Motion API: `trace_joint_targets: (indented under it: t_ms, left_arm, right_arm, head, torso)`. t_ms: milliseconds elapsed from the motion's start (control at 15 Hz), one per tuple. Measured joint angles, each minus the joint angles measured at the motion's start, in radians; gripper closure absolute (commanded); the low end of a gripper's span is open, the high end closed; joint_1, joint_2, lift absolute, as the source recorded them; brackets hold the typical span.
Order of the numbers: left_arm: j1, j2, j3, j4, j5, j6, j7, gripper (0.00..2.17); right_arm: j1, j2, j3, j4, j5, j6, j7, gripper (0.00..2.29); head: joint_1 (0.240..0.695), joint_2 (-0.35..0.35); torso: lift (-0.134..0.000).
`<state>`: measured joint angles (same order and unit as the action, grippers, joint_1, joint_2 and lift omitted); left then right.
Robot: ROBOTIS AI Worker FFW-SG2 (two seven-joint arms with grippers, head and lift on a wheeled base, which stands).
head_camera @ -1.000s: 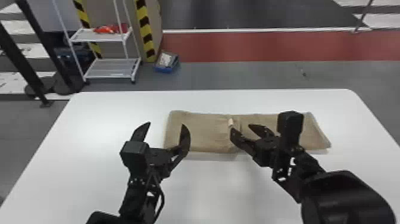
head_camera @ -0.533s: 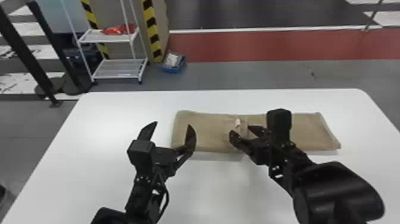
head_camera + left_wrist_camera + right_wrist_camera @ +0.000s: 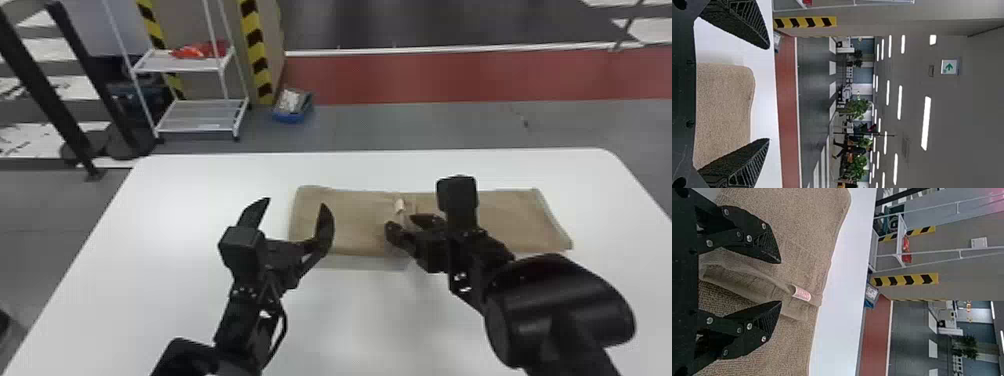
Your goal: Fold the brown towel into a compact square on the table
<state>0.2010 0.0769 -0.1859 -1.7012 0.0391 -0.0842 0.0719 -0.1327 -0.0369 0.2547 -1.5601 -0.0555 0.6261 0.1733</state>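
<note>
Near the far edge of the surface [image 3: 350, 325], the brown towel [image 3: 345, 220] lies as a long strip. I have the left claw [image 3: 296, 202] spread near the towel's left end. My right claw [image 3: 401, 221] is closing at mid-strip, a raised fold [image 3: 750, 272] with a tag [image 3: 802, 293] between its fingers, unpinched.

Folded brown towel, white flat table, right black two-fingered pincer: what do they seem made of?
Towel: probably cotton terry, matt, with a looped, nubbly weave. Table: perhaps laminate or painted board, smooth and satiny, with soft highlights. Right pincer: fingers look like dull black plastic or coated metal; ridged tips, bright metal-looking screw heads.
</note>
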Motion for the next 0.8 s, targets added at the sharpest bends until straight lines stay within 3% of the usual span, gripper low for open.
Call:
trace_joint_targets:
  t_ms: [67, 200, 533, 800]
  left_arm:
    - [0.001, 0.004, 0.001, 0.001, 0.011, -0.004, -0.001, 0.03]
    - [0.006, 0.011, 0.002, 0.005, 0.033, -0.024, 0.0, 0.03]
    - [0.009, 0.011, -0.001, 0.005, 0.038, -0.033, -0.001, 0.03]
    - [0.006, 0.011, -0.003, 0.005, 0.038, -0.033, -0.001, 0.03]
  right_arm:
    - [-0.006, 0.0, 0.001, 0.0, 0.002, 0.012, 0.008, 0.82]
    - [-0.02, -0.001, 0.005, -0.001, 0.005, 0.029, 0.015, 0.83]
    - [-0.04, -0.003, -0.001, 0.0, -0.001, 0.066, 0.031, 1.21]
    - [-0.032, -0.005, -0.005, -0.008, -0.015, 0.051, 0.044, 1.21]
  head:
    - [0.695, 0.088]
    - [0.695, 0.093]
    - [0.695, 0.091]
    - [0.695, 0.092]
  torso:
    - [-0.116]
    - [-0.116]
    - [-0.116]
    - [-0.116]
